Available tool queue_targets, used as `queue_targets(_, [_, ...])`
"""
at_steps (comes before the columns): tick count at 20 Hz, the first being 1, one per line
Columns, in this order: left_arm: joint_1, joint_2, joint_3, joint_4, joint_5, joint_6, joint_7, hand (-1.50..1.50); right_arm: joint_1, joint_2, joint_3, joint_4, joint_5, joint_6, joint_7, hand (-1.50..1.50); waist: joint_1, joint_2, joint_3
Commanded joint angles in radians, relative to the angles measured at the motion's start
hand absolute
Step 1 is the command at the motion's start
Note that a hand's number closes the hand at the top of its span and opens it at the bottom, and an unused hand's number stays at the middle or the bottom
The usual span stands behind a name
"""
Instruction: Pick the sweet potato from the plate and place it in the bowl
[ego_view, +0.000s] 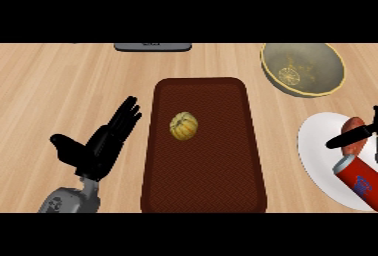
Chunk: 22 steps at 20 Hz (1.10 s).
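Counts: one plate (319, 165), one bowl (303, 68), one mat (203, 145), one squash (184, 125).
Sweet potato (355, 141): on plate, long axis upright in view.
Left hand (100, 145): fingers straight, close together.
Right hand (354, 136): thumb across sweet potato; fingers cut off, cannot tell.

Your left hand (100, 145) shows at the lower left of the head view, rising from its grey forearm (70, 200). It is open, with the fingers straight and close together, pointing up and to the right, and the thumb spread out to the left. Your right hand (356, 136) barely enters at the right edge; only dark fingers show, and their pose is unclear.
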Motion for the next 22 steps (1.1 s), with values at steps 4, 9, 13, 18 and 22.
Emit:
queue_targets(4, [0.051,-0.029,-0.002,-0.060,-0.044,-0.015,0.022,0.00,-0.019,0.067,-0.053,0.101,0.080,-0.002,0.007,-1.50,0.000,0.000,0.000])
queue_targets(9, [-0.008,-0.052,0.044,-0.059,-0.052,-0.002,0.085,0.00,0.071,0.100,-0.073,0.036,0.142,-0.050,-0.003,-1.50,-0.007,-0.001,0.000])
queue_targets(13, [0.031,-0.076,0.036,-0.091,-0.082,-0.020,0.094,0.00,0.034,0.103,-0.133,0.137,0.162,-0.013,-0.087,-1.50,-0.003,-0.001,0.000])
queue_targets(18, [0.006,-0.058,0.101,-0.076,-0.066,-0.079,0.097,0.00,-0.014,0.172,-0.161,0.225,0.223,-0.093,-0.113,-1.50,0.000,0.000,0.000])
queue_targets(22, [0.032,-0.142,0.046,0.047,-0.148,-0.051,-0.022,0.00,0.009,0.128,-0.185,0.242,0.222,-0.078,-0.280,1.50,-0.002,0.001,0.000])
